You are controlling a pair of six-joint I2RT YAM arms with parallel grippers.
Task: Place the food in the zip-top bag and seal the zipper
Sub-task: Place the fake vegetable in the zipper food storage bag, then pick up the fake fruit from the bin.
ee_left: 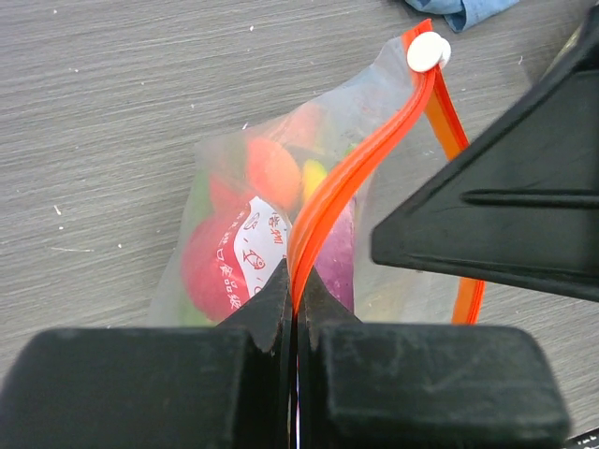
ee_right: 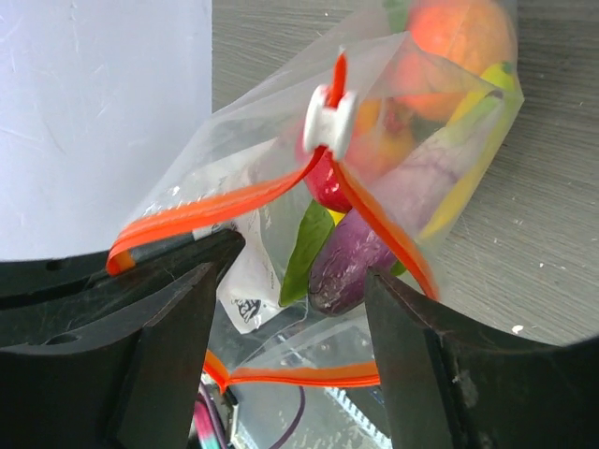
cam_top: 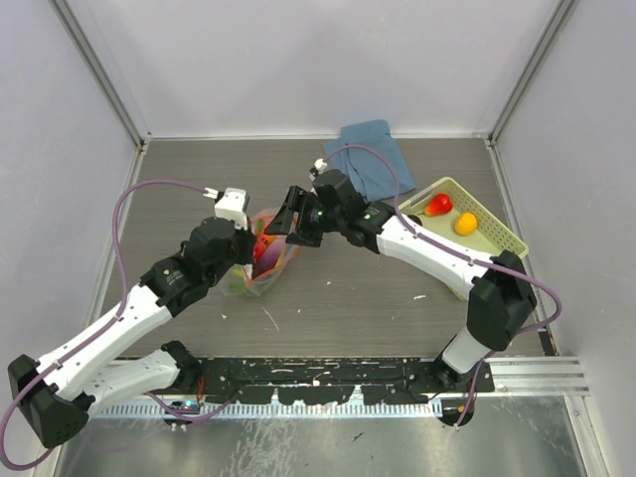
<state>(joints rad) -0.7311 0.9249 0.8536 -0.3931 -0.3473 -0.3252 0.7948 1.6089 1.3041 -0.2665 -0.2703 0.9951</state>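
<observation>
The clear zip-top bag lies mid-table, holding red and orange round fruits, a yellow banana, a green leaf and a purple eggplant. My left gripper is shut on the orange-red zipper strip at its near end; in the top view the left gripper sits over the bag. The white slider is at the strip's far end and also shows in the right wrist view. My right gripper is open, its jaws on either side of the bag's open mouth just short of the slider; in the top view the right gripper is right beside the left one.
A pale slatted basket at the right holds a red fruit and an orange fruit. A folded blue cloth lies at the back behind the right arm. Grey walls close in both sides and the back.
</observation>
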